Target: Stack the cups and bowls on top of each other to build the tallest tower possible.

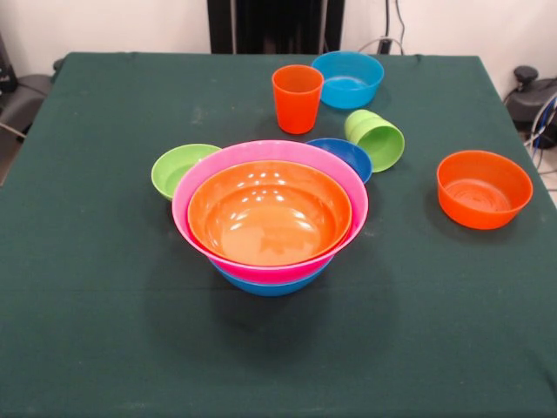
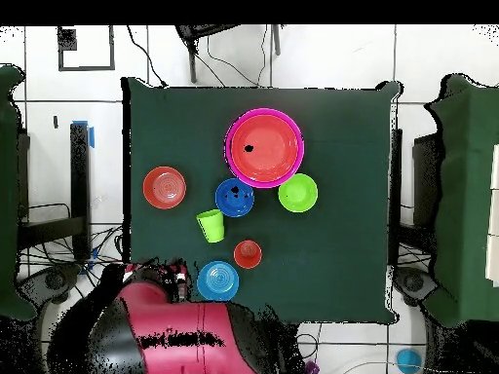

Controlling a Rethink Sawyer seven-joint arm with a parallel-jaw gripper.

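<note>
The tower (image 1: 270,213) stands mid-table: a large orange bowl nested in a pink bowl (image 1: 187,196), on a blue bowl (image 1: 265,286); it also shows in the overhead view (image 2: 263,148). A small lime-green bowl (image 1: 178,168) touches its left side. A small blue bowl (image 1: 346,154) sits behind it. The lime-green cup (image 1: 376,139) lies on its side. The orange cup (image 1: 297,97) stands upright. A blue bowl (image 1: 348,78) and an orange bowl (image 1: 484,189) stand apart. The red arm (image 2: 185,331) is drawn back; its end (image 2: 171,278) is by the table's edge, holding nothing I can see.
The dark green table (image 1: 87,261) bears everything. The robot's black pedestal (image 1: 274,26) stands at the far side. Cables and black equipment (image 1: 531,96) lie past the right edge.
</note>
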